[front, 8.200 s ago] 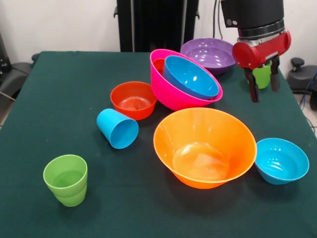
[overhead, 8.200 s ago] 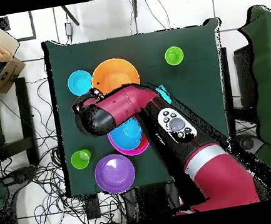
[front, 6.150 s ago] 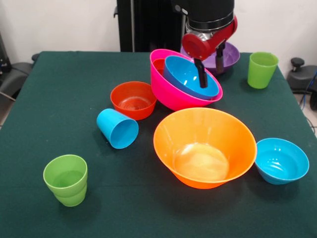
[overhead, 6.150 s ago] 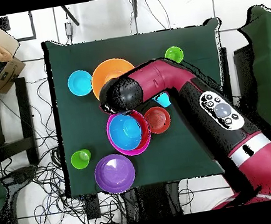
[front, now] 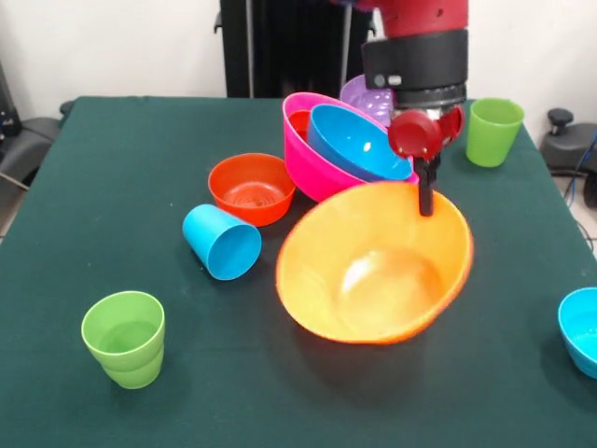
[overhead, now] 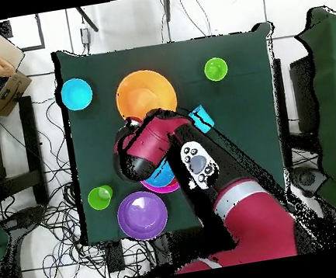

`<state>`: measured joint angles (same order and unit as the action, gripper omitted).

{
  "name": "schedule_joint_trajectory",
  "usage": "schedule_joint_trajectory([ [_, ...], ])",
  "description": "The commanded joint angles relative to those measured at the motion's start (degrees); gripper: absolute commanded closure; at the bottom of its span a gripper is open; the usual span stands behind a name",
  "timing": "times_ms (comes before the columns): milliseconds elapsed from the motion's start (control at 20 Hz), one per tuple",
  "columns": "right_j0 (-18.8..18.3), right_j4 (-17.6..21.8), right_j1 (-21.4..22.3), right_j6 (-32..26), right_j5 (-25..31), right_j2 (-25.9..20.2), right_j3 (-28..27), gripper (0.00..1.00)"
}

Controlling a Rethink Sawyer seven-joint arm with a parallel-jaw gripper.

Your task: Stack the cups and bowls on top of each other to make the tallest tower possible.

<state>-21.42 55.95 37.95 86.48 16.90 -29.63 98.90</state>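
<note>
My gripper (front: 426, 194) is shut on the far rim of the large orange bowl (front: 373, 266), which tilts with its opening toward the front. Just behind it the large pink bowl (front: 312, 163) leans with a blue bowl (front: 359, 145) and a red-orange bowl (front: 298, 122) nested inside. The purple bowl (front: 359, 93) is partly hidden behind the arm. A small red-orange bowl (front: 250, 189) stands left of the pink one. The sky blue cup (front: 221, 243) lies on its side. One lime green cup (front: 124, 338) stands front left, another (front: 492, 131) far right. The small blue bowl (front: 580, 331) is cut by the right edge.
In the overhead view the arm (overhead: 150, 152) covers the pink bowl and the near rim of the orange bowl (overhead: 145, 94). The small blue bowl (overhead: 76, 94) sits close to a table corner. Chairs and cables surround the green table (overhead: 260, 154).
The gripper moved to the orange bowl's rim. The orange bowl now tilts and has shifted. The small blue bowl has slid toward the table's edge.
</note>
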Motion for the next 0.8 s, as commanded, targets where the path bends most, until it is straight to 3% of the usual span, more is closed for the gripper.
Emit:
schedule_joint_trajectory([
  [50,-1.2,-6.7,8.4,-19.1,15.3,-8.6,0.9,1.00],
  [400,-1.8,-10.8,13.8,-23.3,25.6,-12.4,-0.6,1.00],
  [800,-4.1,-9.1,16.5,-26.1,26.8,-15.8,0.5,1.00],
])
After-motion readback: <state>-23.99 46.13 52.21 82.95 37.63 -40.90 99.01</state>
